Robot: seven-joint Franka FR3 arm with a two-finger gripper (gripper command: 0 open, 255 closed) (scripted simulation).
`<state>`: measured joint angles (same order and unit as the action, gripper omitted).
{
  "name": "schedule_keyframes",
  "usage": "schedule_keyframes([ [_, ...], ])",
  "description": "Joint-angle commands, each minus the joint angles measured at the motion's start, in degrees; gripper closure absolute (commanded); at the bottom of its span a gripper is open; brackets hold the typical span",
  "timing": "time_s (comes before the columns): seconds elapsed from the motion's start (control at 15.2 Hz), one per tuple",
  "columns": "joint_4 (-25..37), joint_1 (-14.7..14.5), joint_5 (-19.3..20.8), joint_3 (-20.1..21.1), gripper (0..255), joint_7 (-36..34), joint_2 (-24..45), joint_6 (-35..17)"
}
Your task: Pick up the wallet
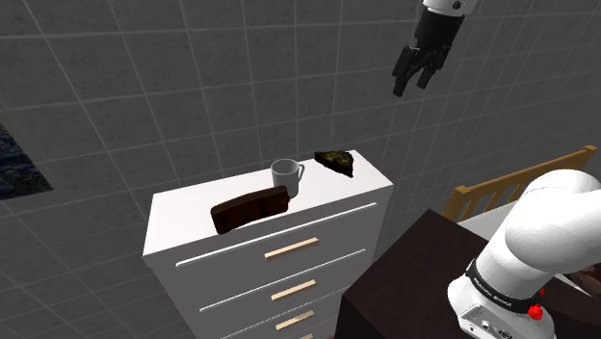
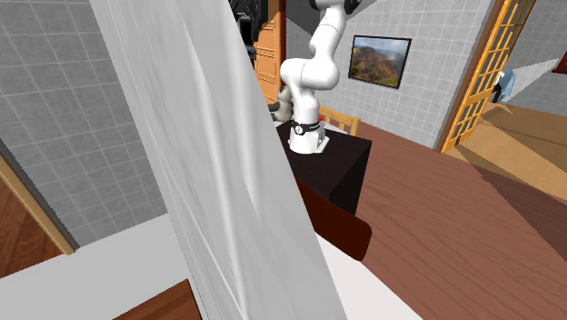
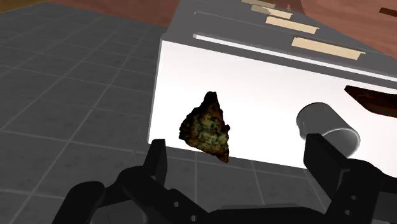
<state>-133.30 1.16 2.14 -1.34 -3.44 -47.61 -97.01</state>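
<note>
A dark brown wallet point(image 1: 252, 207) lies near the front edge of the white dresser top point(image 1: 183, 217), with its end seen past the mug in the wrist view point(image 3: 375, 100). My black gripper point(image 1: 411, 84) hangs open high above the dresser's right end, far from the wallet. In the wrist view the gripper point(image 3: 238, 167) has its fingers spread wide with nothing between them. It looks down at a dark mottled wedge point(image 3: 208, 127).
A white mug point(image 1: 285, 176) stands just right of the wallet, and the mottled wedge point(image 1: 337, 162) lies at the dresser's far right corner. Tiled walls back the dresser. The dark stand point(image 1: 414, 279) and a wooden frame point(image 1: 520, 185) sit at the lower right. A white panel point(image 2: 209, 155) blocks much of the second exterior view.
</note>
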Motion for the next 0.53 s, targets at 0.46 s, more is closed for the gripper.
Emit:
schedule_keyframes([
  [0.46, 2.08, -5.58, -1.38, -0.15, 0, 8.67, 12.40, -8.89],
])
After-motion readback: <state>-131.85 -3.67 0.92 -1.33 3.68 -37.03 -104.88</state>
